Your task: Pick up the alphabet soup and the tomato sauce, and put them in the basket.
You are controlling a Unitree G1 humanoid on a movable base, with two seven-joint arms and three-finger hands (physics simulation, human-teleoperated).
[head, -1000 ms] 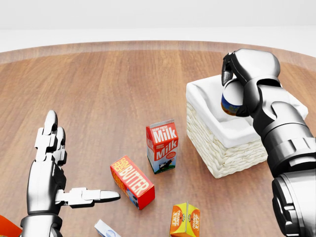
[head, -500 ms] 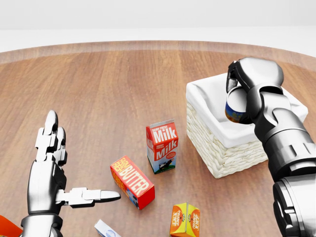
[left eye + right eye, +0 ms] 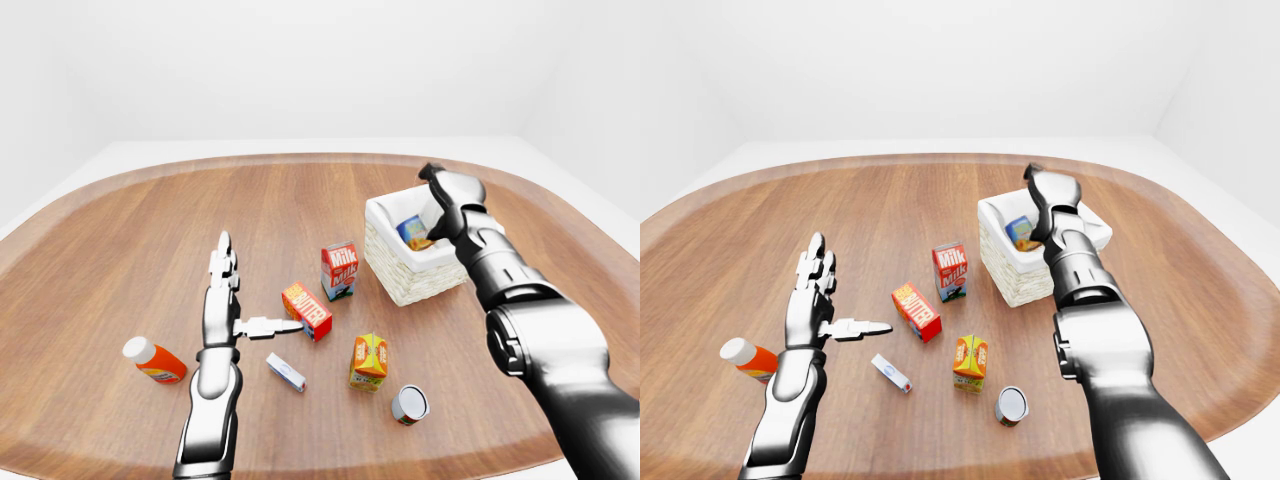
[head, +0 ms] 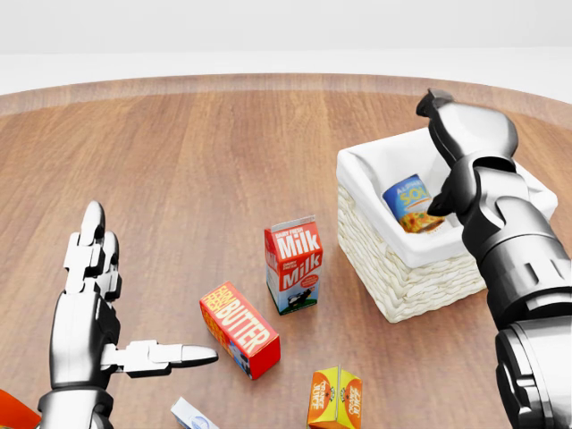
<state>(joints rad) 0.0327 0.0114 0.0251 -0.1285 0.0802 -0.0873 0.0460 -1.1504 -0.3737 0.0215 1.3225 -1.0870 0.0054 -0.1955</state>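
right robot hand (image 4: 454,134): released, above basket (image 4: 402,277) | alphabet soup (image 4: 413,207): inside | left robot hand (image 4: 94,295): open, empty

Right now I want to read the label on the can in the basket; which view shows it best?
The head view: the can lies large inside the basket, label up. Both eye views show it small, and the right hand partly hides it in the right-eye view.

Left three-finger metallic hand (image 4: 89,304): lower left of the head view, forearm rising from the bottom edge, two fingers extended upward, thumb (image 4: 165,355) pointing right, spread and empty. Right three-finger metallic hand (image 4: 460,147): upper right of the head view, arm entering from the lower right, fingers apart, nothing clasped.
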